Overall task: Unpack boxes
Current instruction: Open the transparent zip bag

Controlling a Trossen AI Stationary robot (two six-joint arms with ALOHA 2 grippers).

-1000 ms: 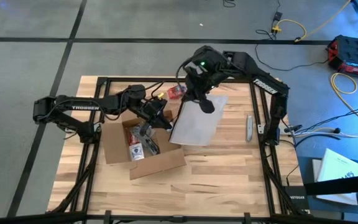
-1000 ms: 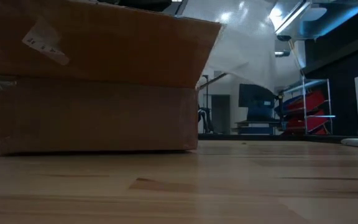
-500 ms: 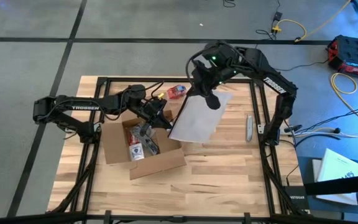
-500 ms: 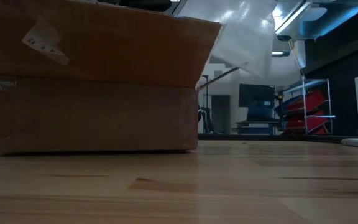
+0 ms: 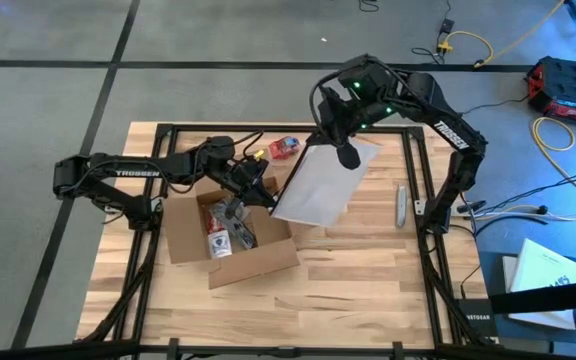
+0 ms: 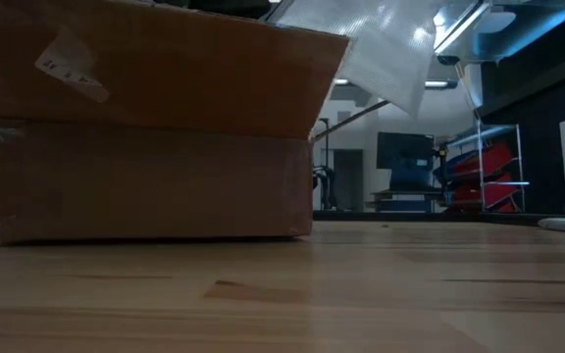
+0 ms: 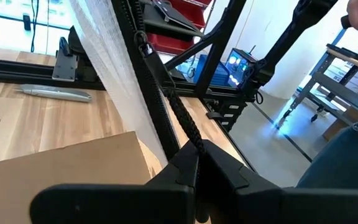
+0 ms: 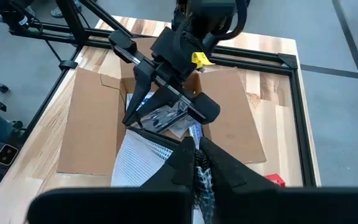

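Note:
The shallow brown cardboard box [image 5: 190, 232] stands open on the table's left half, flaps spread, with small packets [image 5: 230, 228] inside. It fills the left of the low view [image 6: 145, 137]. My right gripper [image 5: 346, 153] is high above the table's far middle, shut on a clear, silvery plastic bag [image 5: 313, 190]. The bag hangs down toward the box's right edge and shows high up in the low view [image 6: 381, 44]. My left gripper [image 5: 266, 197] is shut at the box's far right corner, beside the bag's lower end. My left gripper's shut fingertips [image 7: 197, 167] sit just past a cardboard flap [image 7: 61, 165] and beside the bag [image 7: 114, 81]; I cannot tell whether they touch either. My right gripper pinches the bag's upper edge [image 8: 202, 182] between its two fingers, slanting down from above. The bag hangs below them [image 8: 138, 165], clear of the table; its lower end is hidden behind the box flap in the low view.
A small red-and-blue object [image 5: 284, 148] lies at the far edge behind the box. A grey utility knife [image 5: 401, 205] lies near the right edge. The black frame [image 5: 413, 180] runs around the table. Bare wood stretches along the near side.
My right gripper has risen and gone toward the table's right and far edges, still shut on the bag. The bag has come up with it; its lower edge hangs higher in the low view. The box has stayed put.

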